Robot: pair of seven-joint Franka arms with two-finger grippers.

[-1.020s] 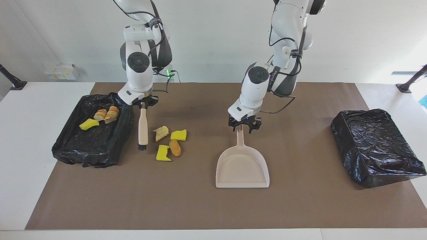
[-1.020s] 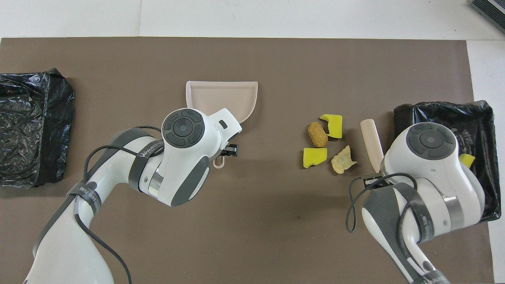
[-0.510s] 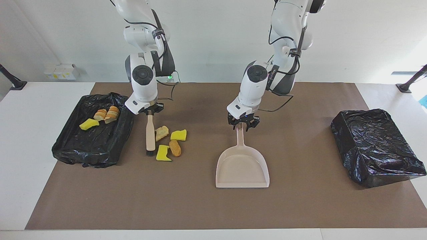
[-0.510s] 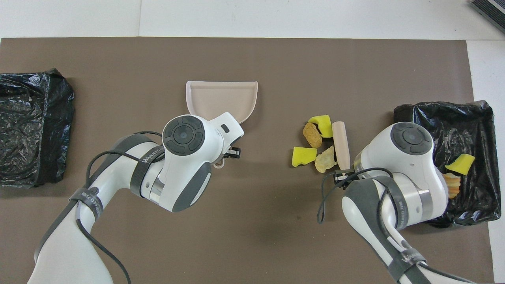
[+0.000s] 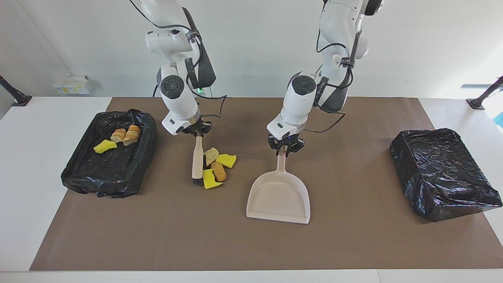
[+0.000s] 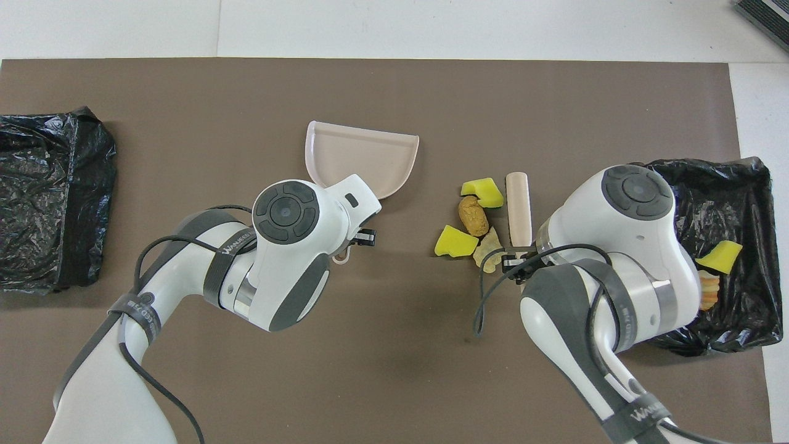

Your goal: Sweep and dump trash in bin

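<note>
As the right gripper (image 5: 196, 133), clamped on the brush (image 5: 197, 160), has pushed four trash pieces (image 5: 217, 169) toward the mat's middle | left gripper (image 5: 285, 149) has clamped the dustpan (image 5: 278, 195), now turned.

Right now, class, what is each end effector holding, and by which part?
The right end effector holds the brush by its handle top; the left end effector holds the dustpan by its handle's end.
</note>
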